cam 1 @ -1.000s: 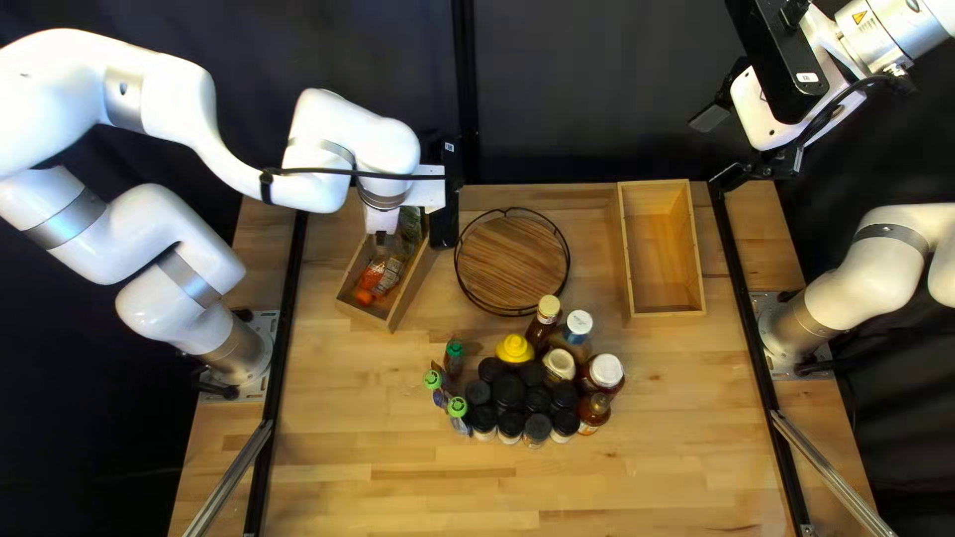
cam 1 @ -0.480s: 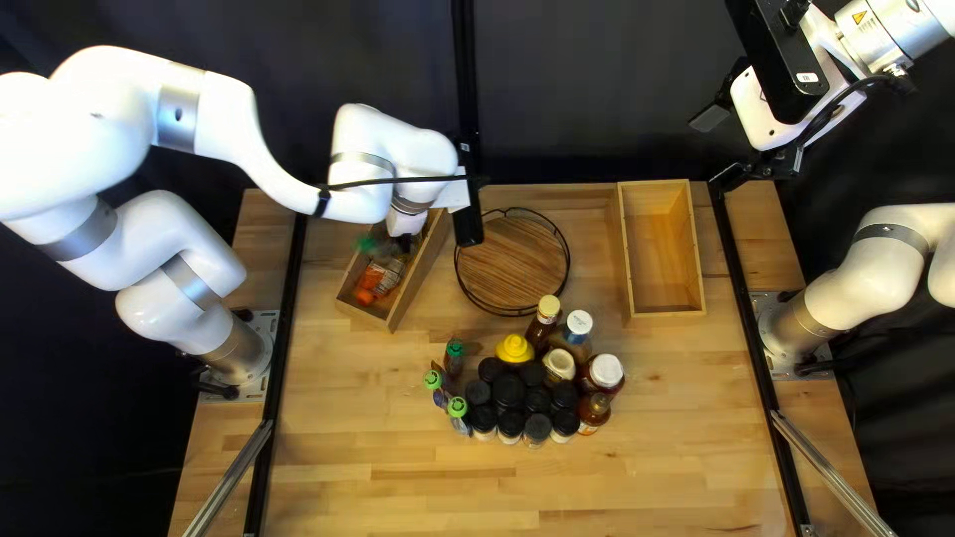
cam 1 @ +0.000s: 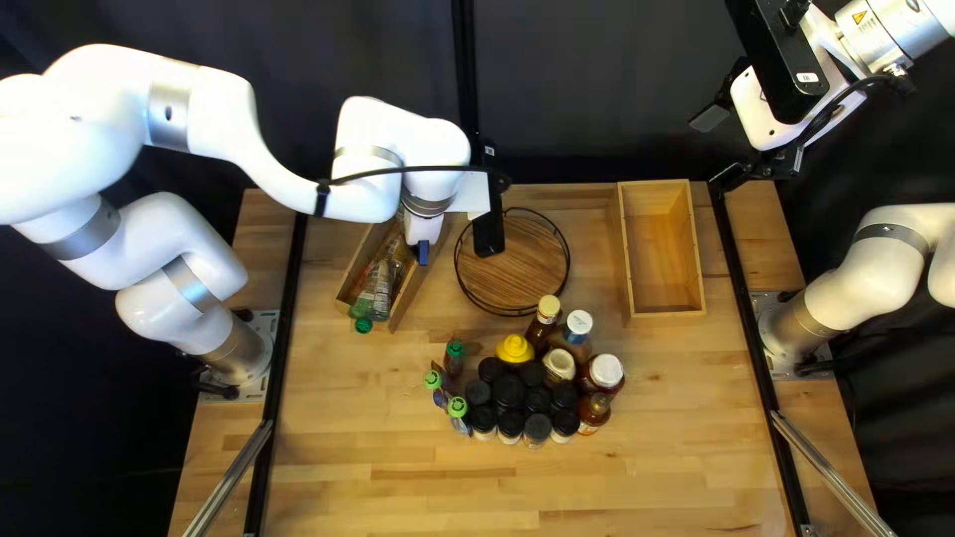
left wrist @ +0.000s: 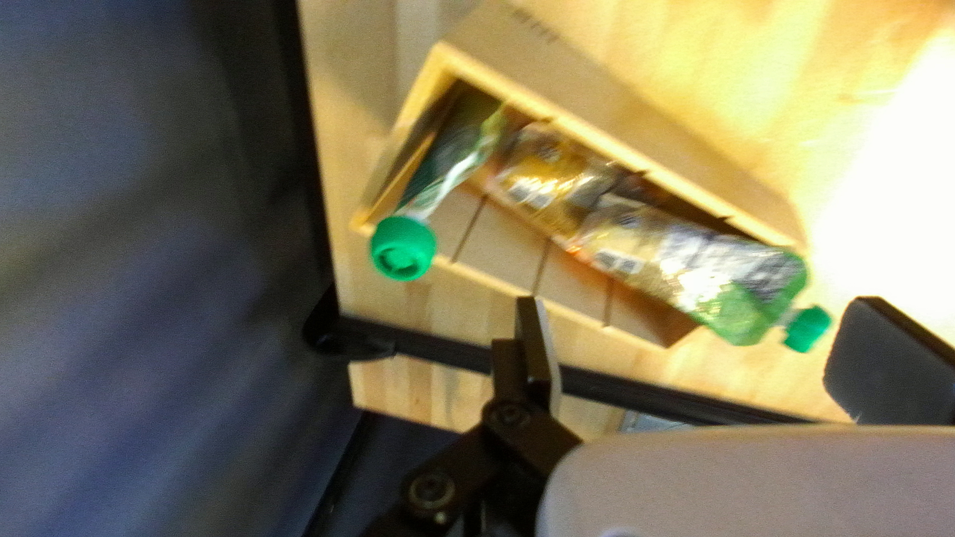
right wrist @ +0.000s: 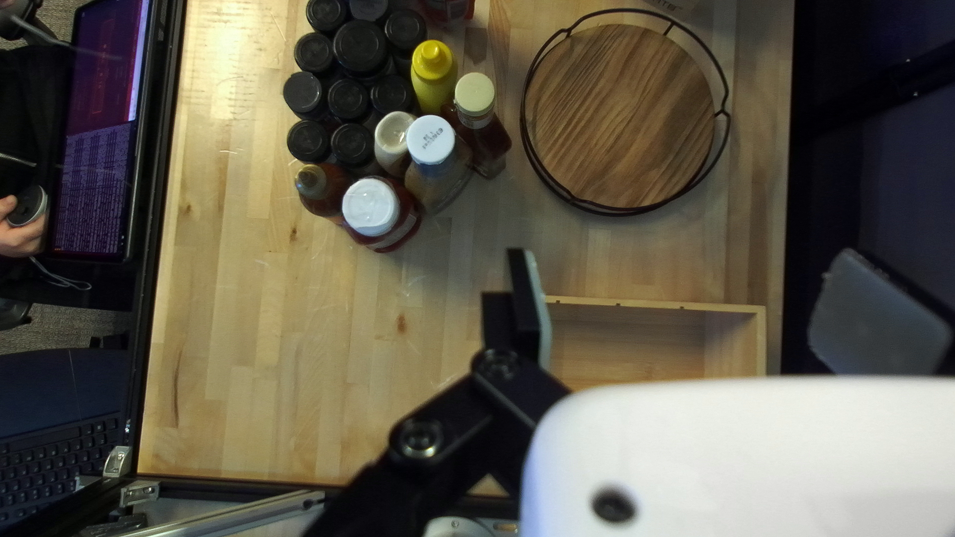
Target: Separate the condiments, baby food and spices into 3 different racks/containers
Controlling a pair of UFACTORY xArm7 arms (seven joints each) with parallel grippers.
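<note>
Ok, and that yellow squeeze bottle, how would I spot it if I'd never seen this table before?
On the table, find the round wooden tray, then look toward the near edge, to the black-lidded jars. The squeeze bottle stands on their tray-facing side, beside a cream-capped bottle. It alone is bright yellow, with a pointed tip.

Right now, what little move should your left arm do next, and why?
I'd probably move my left gripper over to the pouch with the darker green cap, beside the black-lidded jars. Its fingers are open with nothing between them, green-capped pouches lie in the wooden box, and three more are out on the table.
</note>
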